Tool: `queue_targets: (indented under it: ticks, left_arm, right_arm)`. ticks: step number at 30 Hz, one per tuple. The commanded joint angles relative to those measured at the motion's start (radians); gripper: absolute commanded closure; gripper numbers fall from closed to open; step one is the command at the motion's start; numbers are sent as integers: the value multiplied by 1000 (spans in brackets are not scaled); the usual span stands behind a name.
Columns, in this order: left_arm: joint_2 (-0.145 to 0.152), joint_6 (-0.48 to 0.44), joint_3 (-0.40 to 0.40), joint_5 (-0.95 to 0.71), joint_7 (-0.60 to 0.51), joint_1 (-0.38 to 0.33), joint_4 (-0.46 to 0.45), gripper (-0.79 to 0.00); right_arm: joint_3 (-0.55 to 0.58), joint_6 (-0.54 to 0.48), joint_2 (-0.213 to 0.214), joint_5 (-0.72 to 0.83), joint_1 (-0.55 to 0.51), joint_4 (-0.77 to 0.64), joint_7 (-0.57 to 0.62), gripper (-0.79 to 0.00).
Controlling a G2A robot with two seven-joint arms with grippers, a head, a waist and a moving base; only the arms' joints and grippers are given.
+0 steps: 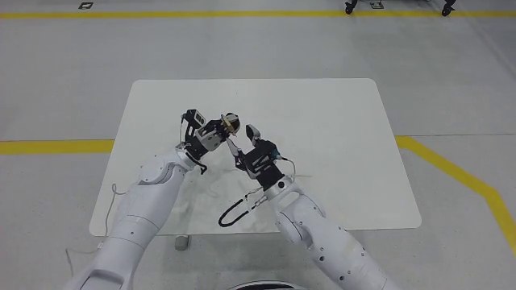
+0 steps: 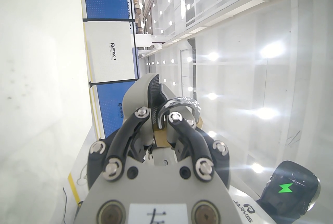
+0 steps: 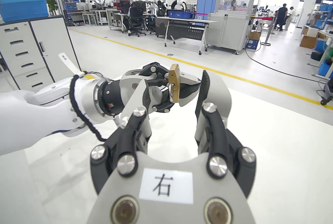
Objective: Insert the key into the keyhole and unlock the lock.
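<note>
Above the white table (image 1: 339, 129), left fingers (image 2: 140, 100) pinch a brass, silver-shackled padlock (image 3: 174, 79); right fingers (image 3: 217, 94) spread.

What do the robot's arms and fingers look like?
Both the left arm and right arm are smooth white shells, with a black braided cable near the wrist. The left gripper and right gripper have grey fingers with black ribbed pads, black links, silver bolts and a white label.
</note>
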Motion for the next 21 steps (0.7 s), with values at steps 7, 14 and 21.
queue_targets:
  ticks: [7, 14, 21]
  left_arm:
    - [2, -49, -10, 73, 36, 3, -8, 0]
    - [3, -74, -13, 112, 58, 23, -36, 0]
    - [4, -74, -17, 129, 63, 35, -52, 0]
  right_arm:
    - [60, -103, 17, 44, -47, -47, 41, -191]
    - [71, -182, 16, 136, -19, -23, 90, -191]
    - [71, -194, 12, 162, 3, 0, 99, 0]
